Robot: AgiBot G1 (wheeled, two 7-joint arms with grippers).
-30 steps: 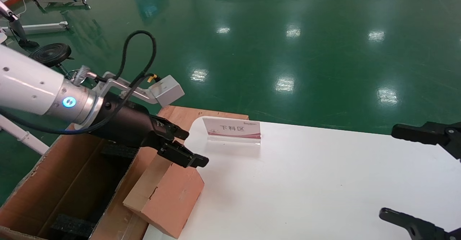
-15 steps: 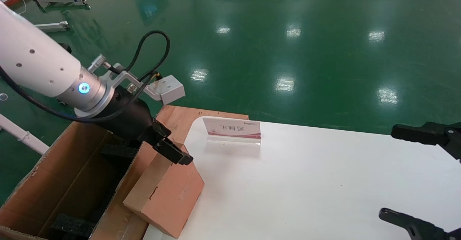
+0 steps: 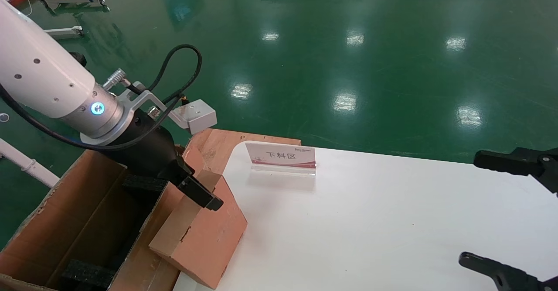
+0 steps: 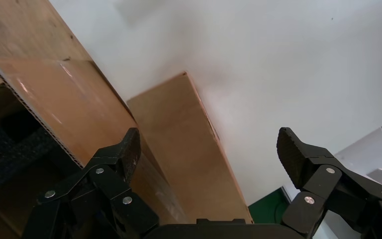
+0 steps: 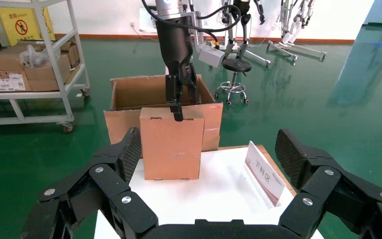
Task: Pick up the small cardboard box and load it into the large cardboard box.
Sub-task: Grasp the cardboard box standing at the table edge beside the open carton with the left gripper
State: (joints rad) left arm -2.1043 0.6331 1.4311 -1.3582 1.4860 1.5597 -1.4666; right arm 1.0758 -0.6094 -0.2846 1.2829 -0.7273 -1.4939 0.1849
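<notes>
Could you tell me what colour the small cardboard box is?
Reddish-brown, with a paler tan strip; the small cardboard box shows best in the head view.

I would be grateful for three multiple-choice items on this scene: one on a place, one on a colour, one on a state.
1. Where does the small cardboard box stand?
A. inside the large cardboard box
B. at the table edge beside the large cardboard box
C. on the floor

2. What colour is the floor?
A. green
B. grey
C. blue

3. How is the left gripper?
A. shut on the sign
B. open over the small box
C. out of view

Key: 1 B, it stands on the white table next to the large cardboard box; 2 A, glossy green; 3 B, fingers spread, straddling the box top.
</notes>
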